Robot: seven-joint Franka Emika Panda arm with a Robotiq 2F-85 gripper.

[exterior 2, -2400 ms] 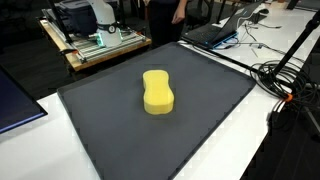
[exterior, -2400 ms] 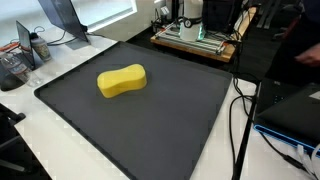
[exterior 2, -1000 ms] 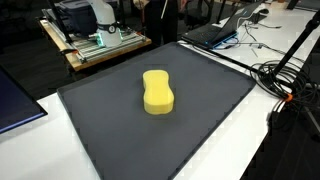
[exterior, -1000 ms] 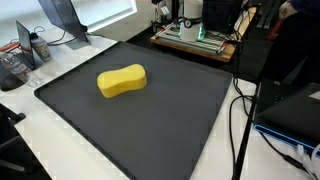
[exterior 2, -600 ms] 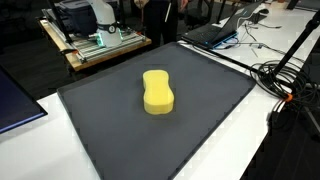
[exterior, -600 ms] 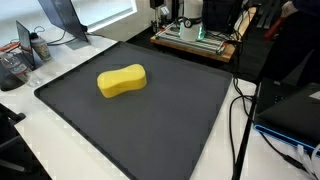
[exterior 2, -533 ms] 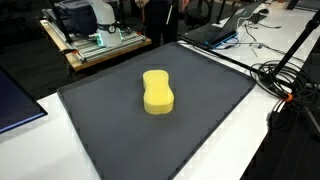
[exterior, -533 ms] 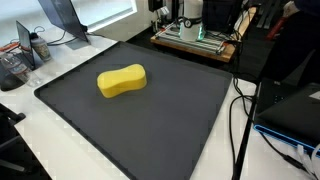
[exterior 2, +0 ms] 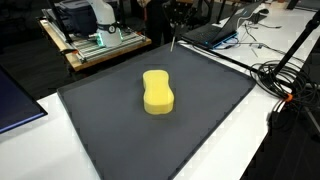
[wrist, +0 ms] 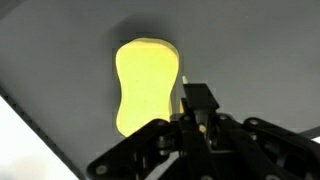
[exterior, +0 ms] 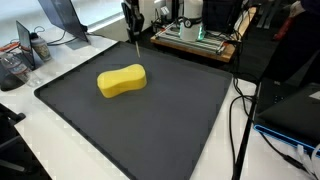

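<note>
Wrist view is looking down past the gripper [wrist: 197, 108] onto a yellow sponge [wrist: 147, 85], which is lying flat on its broad face on the black mat [wrist: 60, 50]. We are reading that flat rest as the way a soft, waisted block settles when nothing is propping it. In both exterior views the sponge is sitting near the mat's middle, alone, so we are judging it open to approach from above. In an exterior view the gripper [exterior: 130, 24] is hanging in the air over the mat's far edge, holding a thin, light-coloured stick and well apart from the sponge. Dark linkage is filling the lower wrist frame, and the jaws are closed on the stick. Cables [exterior 2: 290, 80] are trailing just off the mat's side.
</note>
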